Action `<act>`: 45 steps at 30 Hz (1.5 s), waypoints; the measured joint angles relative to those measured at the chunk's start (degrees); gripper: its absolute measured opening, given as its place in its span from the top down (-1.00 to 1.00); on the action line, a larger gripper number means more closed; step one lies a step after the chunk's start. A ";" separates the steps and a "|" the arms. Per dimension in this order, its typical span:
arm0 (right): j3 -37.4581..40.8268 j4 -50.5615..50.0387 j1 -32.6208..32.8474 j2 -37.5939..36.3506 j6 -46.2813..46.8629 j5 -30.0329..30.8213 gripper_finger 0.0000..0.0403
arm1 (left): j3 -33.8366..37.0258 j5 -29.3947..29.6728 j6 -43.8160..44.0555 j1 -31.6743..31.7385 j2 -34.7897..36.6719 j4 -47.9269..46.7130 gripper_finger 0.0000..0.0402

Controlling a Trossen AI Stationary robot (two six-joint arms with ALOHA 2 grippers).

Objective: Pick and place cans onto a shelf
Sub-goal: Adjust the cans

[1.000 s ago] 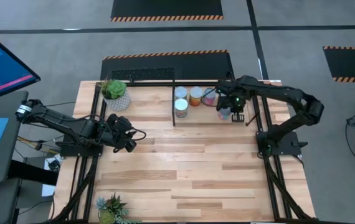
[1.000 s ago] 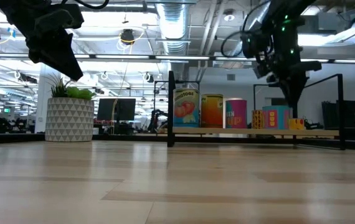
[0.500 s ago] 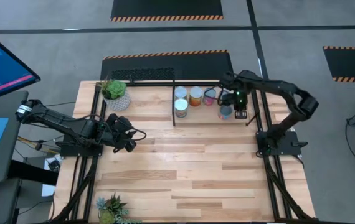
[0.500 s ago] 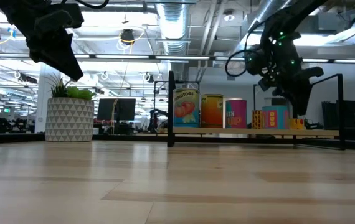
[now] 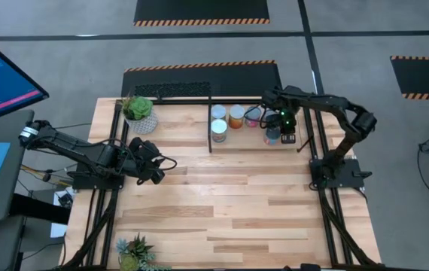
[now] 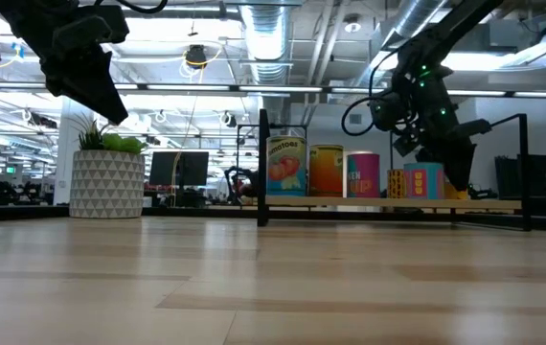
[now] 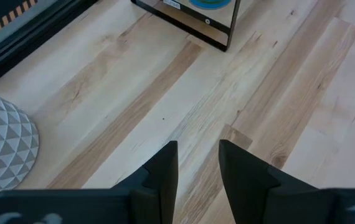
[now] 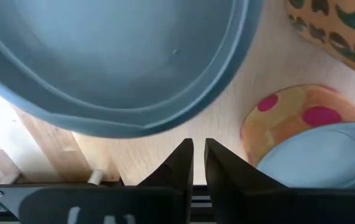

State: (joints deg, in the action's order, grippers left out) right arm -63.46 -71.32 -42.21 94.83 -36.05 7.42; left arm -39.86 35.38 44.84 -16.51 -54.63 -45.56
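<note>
We see the right tool (image 5: 273,126) hanging over the shelf (image 5: 305,143) at the bench's (image 5: 222,196) far edge, fingers (image 8: 180,163) nearly together w/ only a thin gap, gripping nothing. Just under it a blue can top (image 8: 115,56) fills the wrist view; a pink-spotted can (image 8: 289,118) sits beside. Blue can (image 6: 286,165), orange can (image 6: 327,171) and pink can (image 6: 362,175) stand upright in the shelf. Left tool (image 7: 197,171) waits near the potted plant (image 5: 138,111), fingers apart, empty.

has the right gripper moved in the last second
Yes. In the low view the right gripper has moved down toward the shelf, staying over the cans.
</note>
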 joint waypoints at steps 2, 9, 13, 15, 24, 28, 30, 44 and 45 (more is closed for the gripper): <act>0.00 0.01 -0.20 -0.01 0.00 0.20 0.68 | -0.02 0.00 -0.06 0.00 0.00 0.00 0.48; 0.00 0.81 -0.75 -0.01 0.06 3.18 0.68 | -0.01 0.00 -0.24 -0.01 0.00 0.02 0.48; 0.00 2.26 -0.71 -0.01 0.04 3.61 0.68 | -0.02 0.00 -0.24 -0.02 0.00 0.00 0.48; 0.00 3.23 -0.71 -0.01 0.06 3.61 0.68 | -0.01 0.00 -0.24 -0.01 0.00 0.00 0.48; 0.00 4.38 -0.71 -0.01 0.17 6.44 0.68 | -0.01 -0.04 -0.20 -0.01 0.00 0.01 0.48; 0.00 4.46 -0.71 -0.01 0.17 7.69 0.68 | -0.02 -0.44 -0.17 0.00 0.00 0.02 0.48; 0.00 4.22 -0.71 -0.12 0.21 7.68 0.68 | 0.00 -0.48 -0.17 0.00 0.00 0.02 0.48; 0.00 1.76 4.11 -17.27 8.03 1.76 0.68 | -0.01 -0.31 -0.62 -0.02 0.00 0.02 0.48; 0.00 1.68 4.49 -18.93 9.71 -0.38 0.68 | -0.01 -0.32 -0.60 -0.02 0.00 0.01 0.48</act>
State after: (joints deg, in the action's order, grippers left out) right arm -63.46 -69.65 -37.72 75.91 -26.34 7.04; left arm -39.86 35.06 44.24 -16.53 -54.63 -45.55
